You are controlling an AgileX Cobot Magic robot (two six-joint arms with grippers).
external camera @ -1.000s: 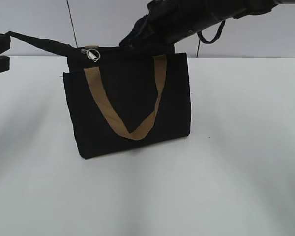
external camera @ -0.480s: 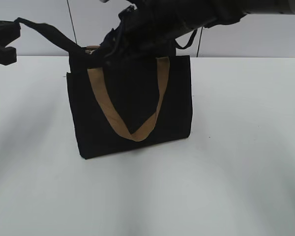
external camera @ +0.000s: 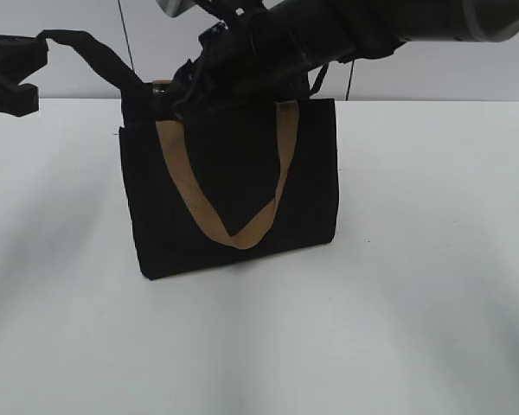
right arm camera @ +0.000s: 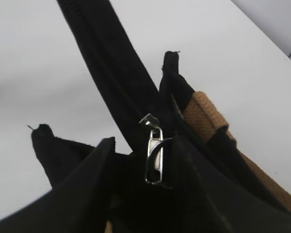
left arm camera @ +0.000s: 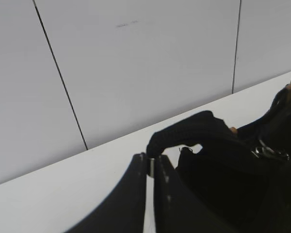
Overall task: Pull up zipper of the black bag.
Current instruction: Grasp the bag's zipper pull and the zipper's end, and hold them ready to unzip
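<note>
White table [external camera: 432,259]; right end effector [right arm camera: 140,160] straddles black bag's [external camera: 233,190] zipper [right arm camera: 154,155].

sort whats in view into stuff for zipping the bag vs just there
For the job:
black bag
zipper pull tab
left tool, pinching the bag's black end strip
right tool, straddling the tab

Just there:
tan handles
white table
</note>
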